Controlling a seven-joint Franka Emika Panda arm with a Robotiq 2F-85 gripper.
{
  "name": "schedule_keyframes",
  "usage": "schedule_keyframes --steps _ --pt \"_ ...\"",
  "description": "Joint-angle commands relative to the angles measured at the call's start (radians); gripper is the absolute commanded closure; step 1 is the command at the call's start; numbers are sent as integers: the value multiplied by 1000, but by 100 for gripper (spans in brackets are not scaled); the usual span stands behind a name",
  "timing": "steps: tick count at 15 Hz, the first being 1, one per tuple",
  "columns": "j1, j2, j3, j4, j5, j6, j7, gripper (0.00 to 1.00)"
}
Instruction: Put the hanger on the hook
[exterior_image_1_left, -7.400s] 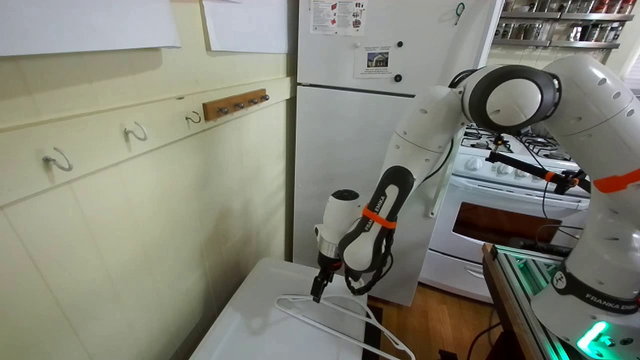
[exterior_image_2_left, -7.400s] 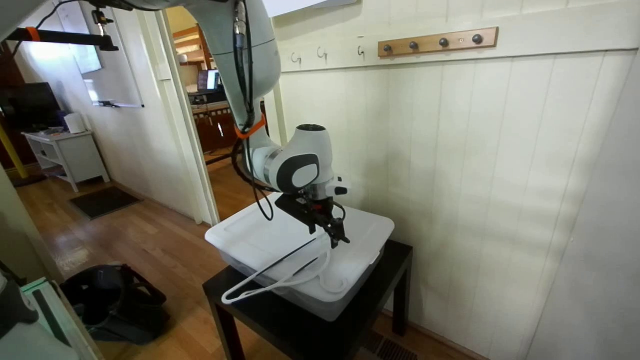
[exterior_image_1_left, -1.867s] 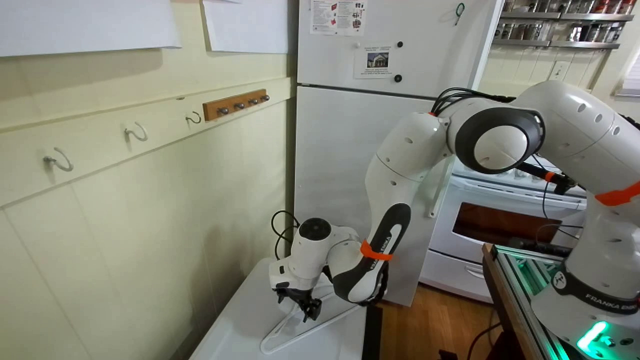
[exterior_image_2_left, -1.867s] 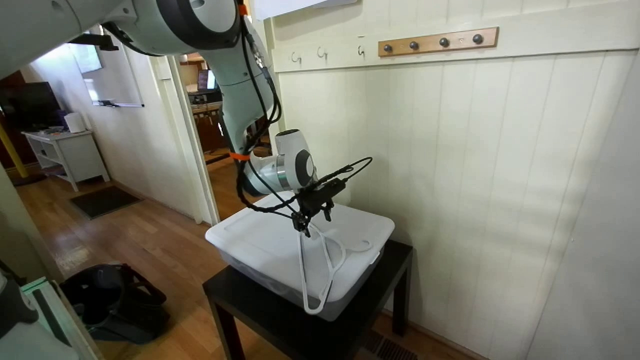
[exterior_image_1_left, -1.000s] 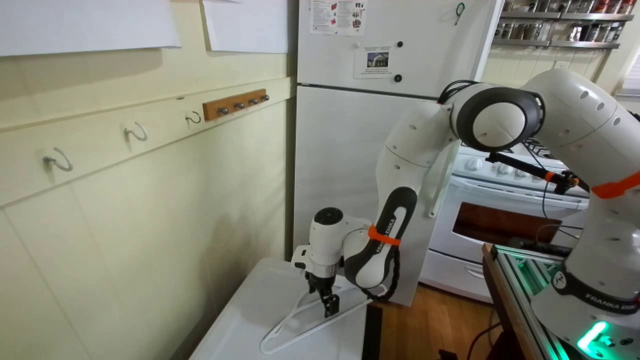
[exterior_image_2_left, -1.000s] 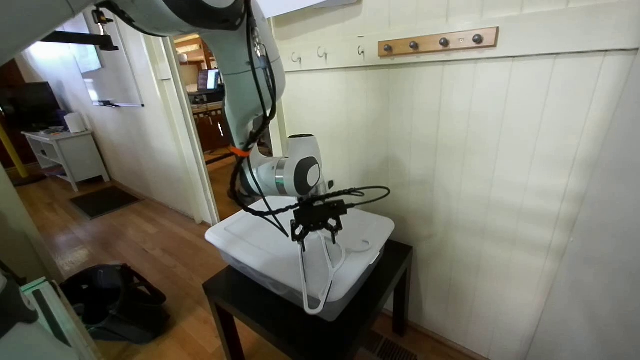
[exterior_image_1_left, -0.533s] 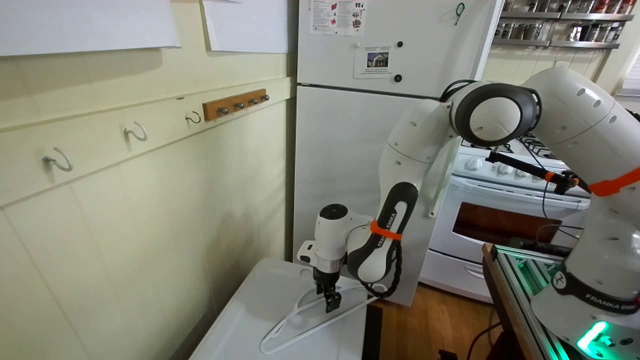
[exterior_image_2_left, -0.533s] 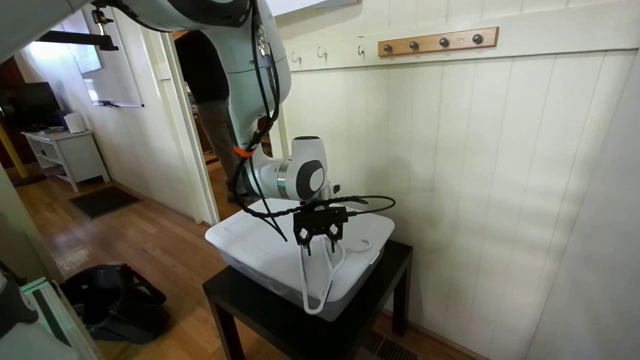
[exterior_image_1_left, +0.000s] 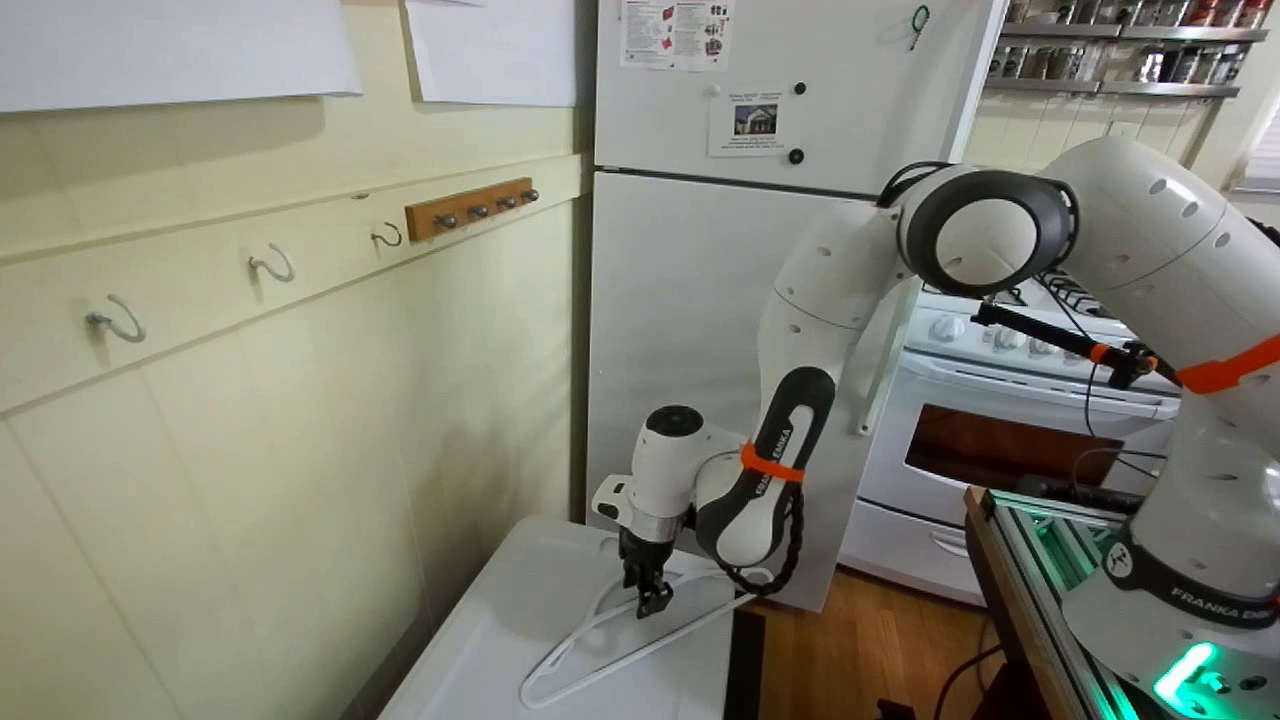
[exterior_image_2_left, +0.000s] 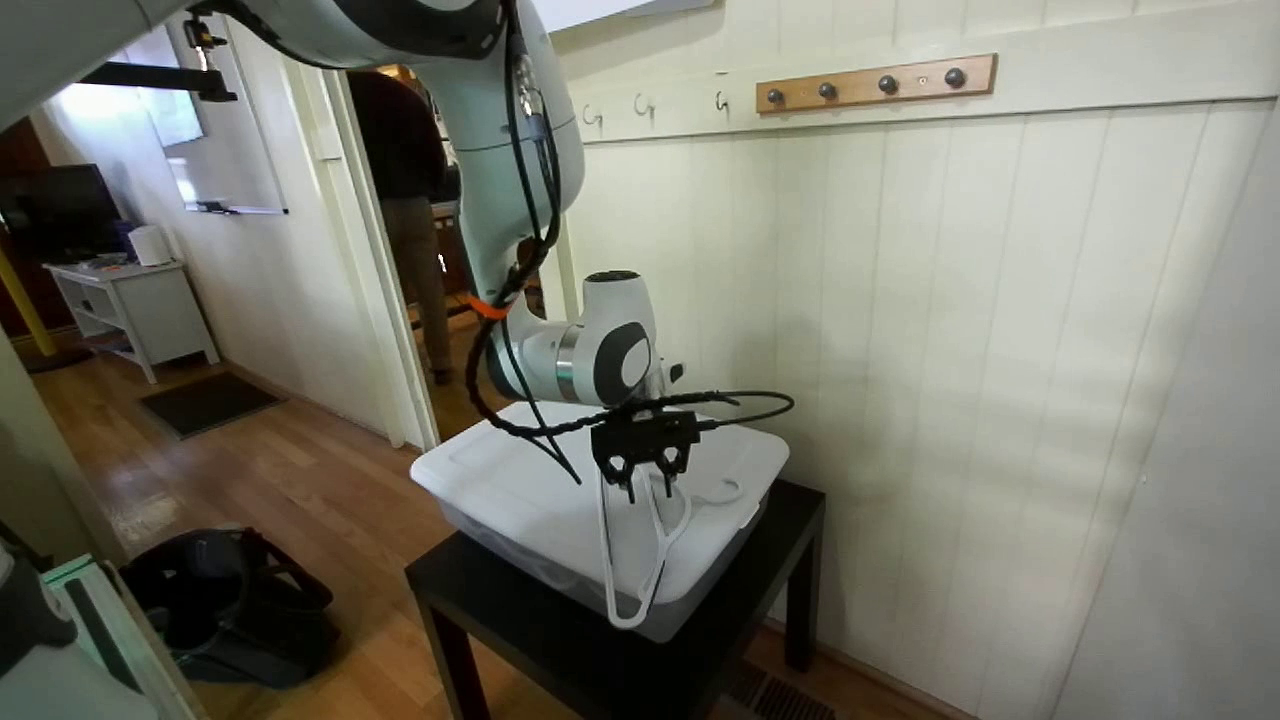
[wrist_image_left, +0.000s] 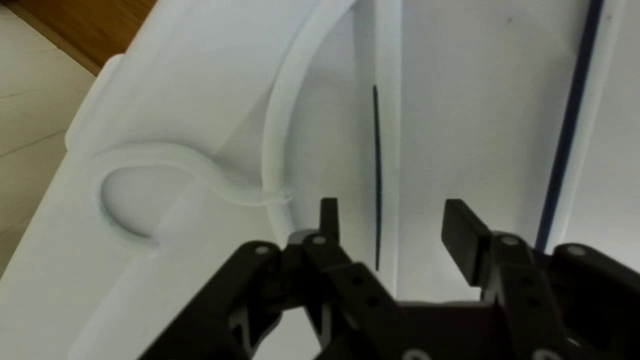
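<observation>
The white hanger (exterior_image_1_left: 600, 673) lies flat on the box lid; it also shows in an exterior view (exterior_image_2_left: 607, 560) and in the wrist view (wrist_image_left: 389, 150). Its curved top hook points toward the wall side. My gripper (exterior_image_1_left: 652, 604), also in an exterior view (exterior_image_2_left: 650, 497), is open. In the wrist view the gripper (wrist_image_left: 387, 215) has one hanger bar with a dark strip running between its two separate fingers, touching neither. The exact height of the fingertips above the bar is hard to tell. The wall hooks (exterior_image_1_left: 275, 265) show in both exterior views (exterior_image_2_left: 643, 105) and hold nothing.
The white box (exterior_image_2_left: 520, 450) stands on a black table (exterior_image_2_left: 690, 680) against the cream wall. A brown wooden strip with knobs (exterior_image_1_left: 470, 208) is beside the hooks. The fridge (exterior_image_1_left: 690, 330) stands behind the arm. A person (exterior_image_2_left: 405, 200) is in the doorway.
Since several seconds ago the hanger has turned on the lid, then stayed still. My gripper has turned and come over a hanger bar, shifting slightly in the last half second. A person has appeared.
</observation>
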Motion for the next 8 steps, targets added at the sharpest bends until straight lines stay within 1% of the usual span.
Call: schedule_keyframes --steps 1,2,3,5,6,8 --pt "16 36 -17 22 -10 56 15 54" --pt "22 42 -23 26 -13 70 18 58" --pt "25 47 -26 29 -15 76 18 59" --pt "26 59 -28 38 -15 85 16 75" --pt "25 65 -27 43 -16 87 14 85" --pt "33 62 -32 42 -20 86 13 98"
